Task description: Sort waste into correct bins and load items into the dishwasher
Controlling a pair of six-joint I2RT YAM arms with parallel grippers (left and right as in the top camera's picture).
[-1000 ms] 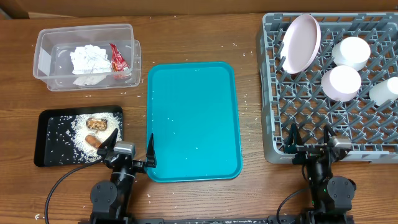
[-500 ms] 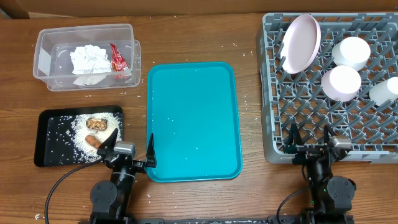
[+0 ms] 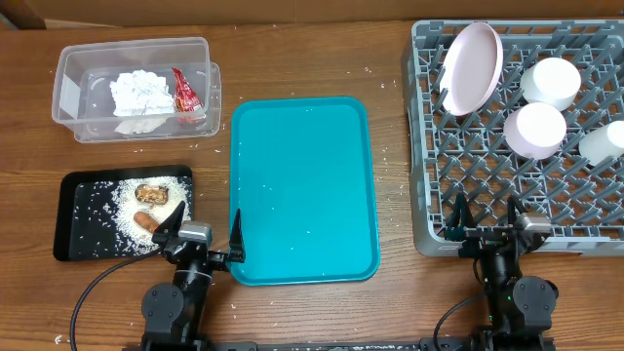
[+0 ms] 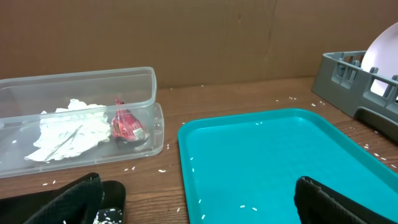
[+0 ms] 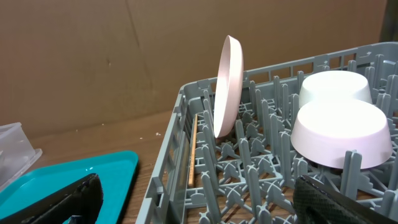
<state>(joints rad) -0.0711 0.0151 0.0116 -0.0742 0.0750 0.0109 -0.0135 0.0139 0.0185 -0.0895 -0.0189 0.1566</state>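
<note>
The clear tub (image 3: 68,96) at the back left holds a crumpled white napkin (image 3: 139,93) and a red wrapper (image 3: 184,90); both also show in the left wrist view, the napkin (image 4: 65,129) beside the wrapper (image 4: 127,127). The black tray (image 3: 78,234) holds rice (image 3: 132,207), a brown chunk (image 3: 149,193) and a carrot piece (image 3: 145,221). The grey rack (image 3: 439,195) holds a pink plate (image 3: 472,66) on edge, a bowl (image 3: 534,130), a cup (image 3: 551,82) and a small dish (image 3: 605,142). My left gripper (image 3: 202,237) is open and empty at the front left. My right gripper (image 3: 485,226) is open and empty over the rack's front edge.
A teal tray (image 3: 302,185) with a few rice grains lies in the middle, its left edge below one of my left fingers. Loose rice grains dot the wooden table. A cardboard wall stands behind the table.
</note>
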